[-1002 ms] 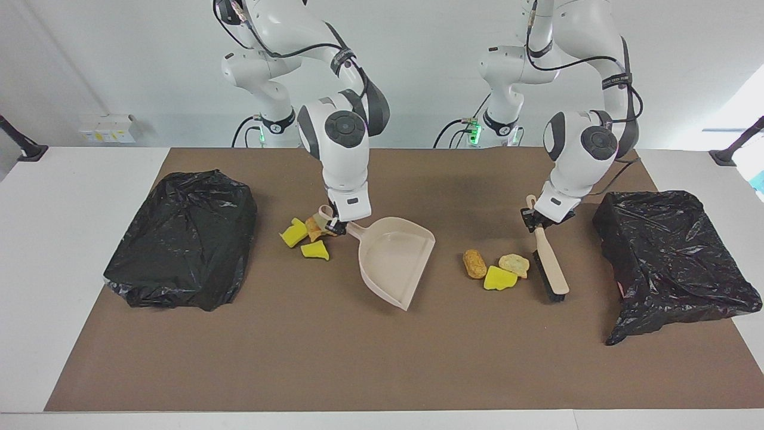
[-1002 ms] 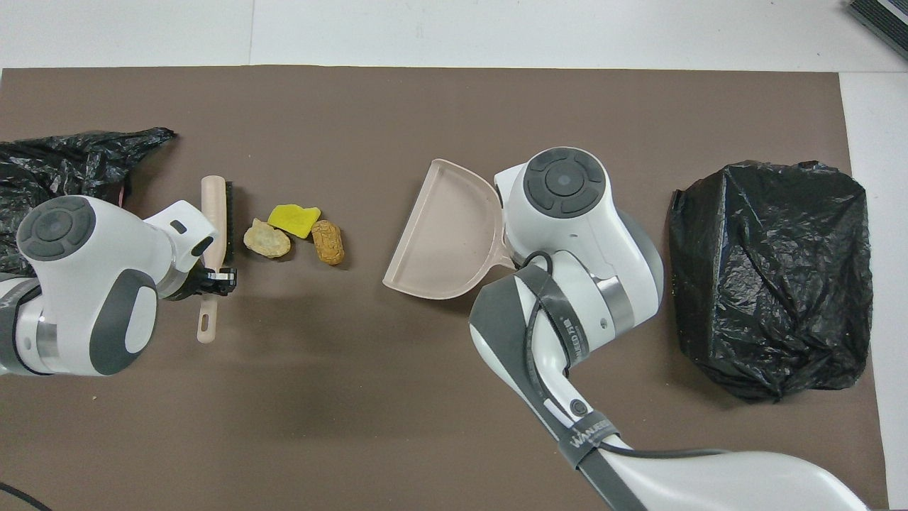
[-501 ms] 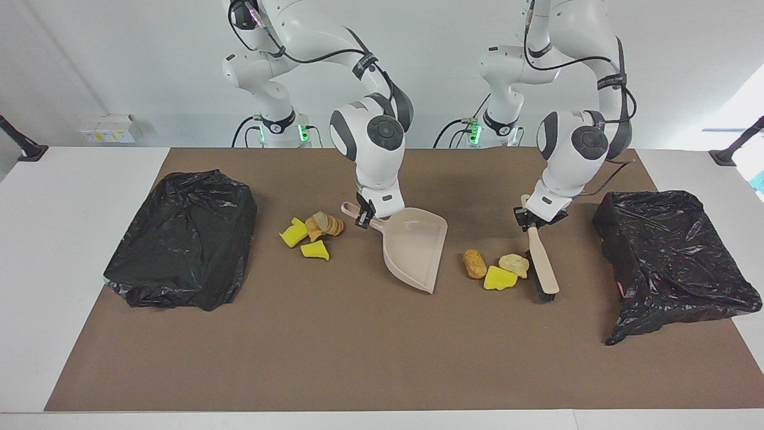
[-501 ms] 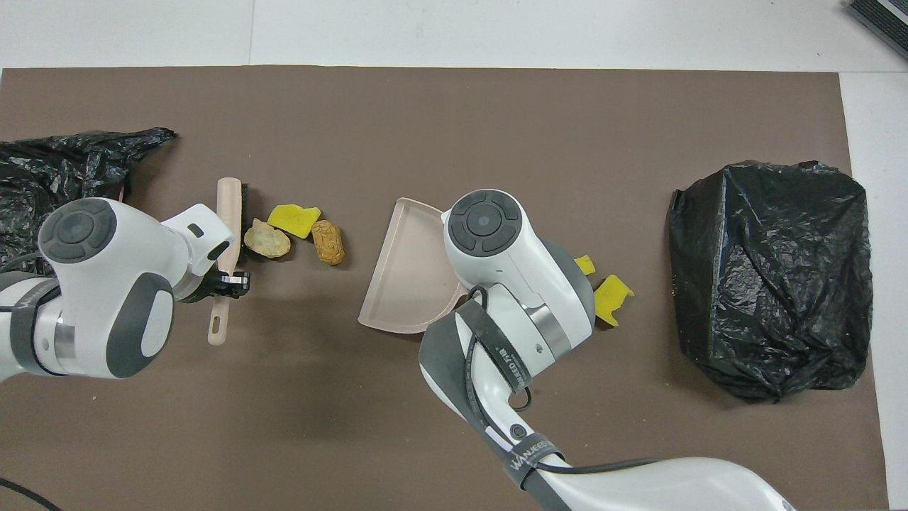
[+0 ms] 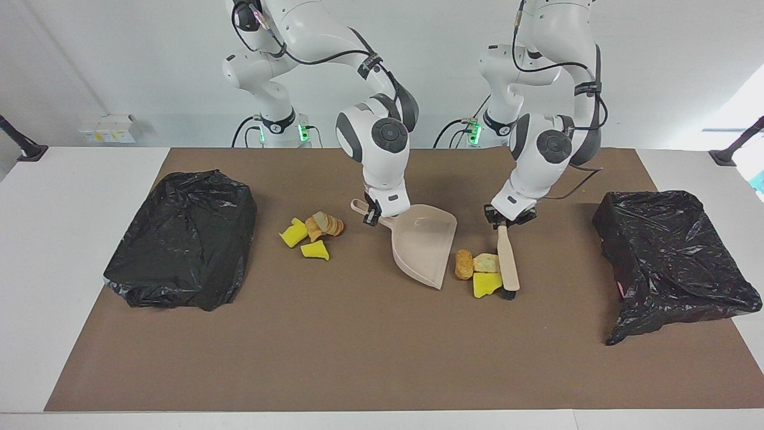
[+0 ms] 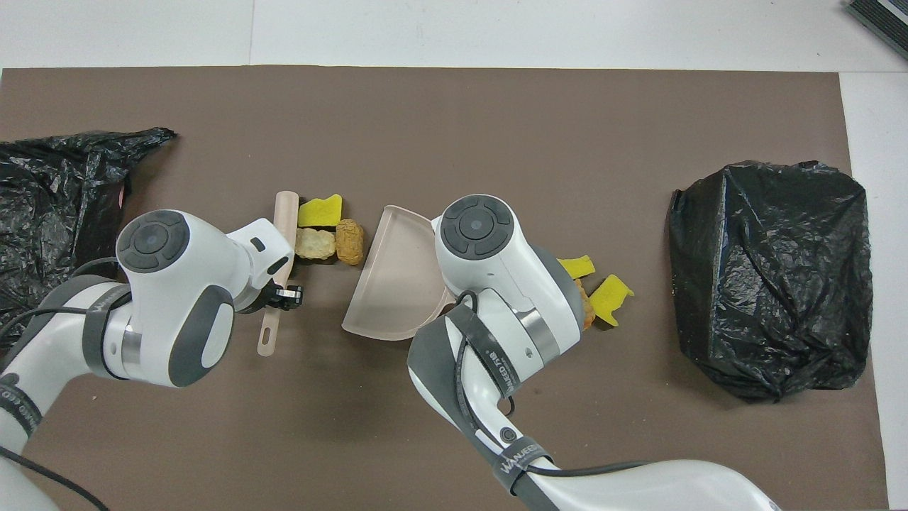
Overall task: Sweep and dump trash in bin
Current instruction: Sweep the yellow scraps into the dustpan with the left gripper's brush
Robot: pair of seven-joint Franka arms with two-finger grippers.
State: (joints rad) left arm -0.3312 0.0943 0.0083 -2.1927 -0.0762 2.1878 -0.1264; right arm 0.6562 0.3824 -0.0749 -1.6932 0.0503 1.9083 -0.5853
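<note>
My left gripper (image 5: 505, 218) is shut on the handle of the beige brush (image 5: 508, 263), whose bristles rest on the mat against three scraps of trash: a yellow sponge chunk (image 5: 486, 285), a tan lump (image 5: 486, 261) and an orange-brown lump (image 5: 463, 264). My right gripper (image 5: 372, 216) is shut on the handle of the beige dustpan (image 5: 421, 242). The pan's open mouth faces these scraps with a small gap. From overhead the brush (image 6: 284, 213), scraps (image 6: 320, 211) and dustpan (image 6: 390, 284) lie in a row. A second trash pile (image 5: 311, 234) lies beside the pan's handle, toward the right arm's end.
A black bag-lined bin (image 5: 182, 239) stands at the right arm's end of the brown mat and another (image 5: 671, 257) at the left arm's end. Both also show in the overhead view, the first (image 6: 770, 277) and the second (image 6: 42, 191).
My left gripper swept the brush toward the dustpan, pushing the three scraps along. My right gripper carried the dustpan away from the second pile toward those scraps and turned it.
</note>
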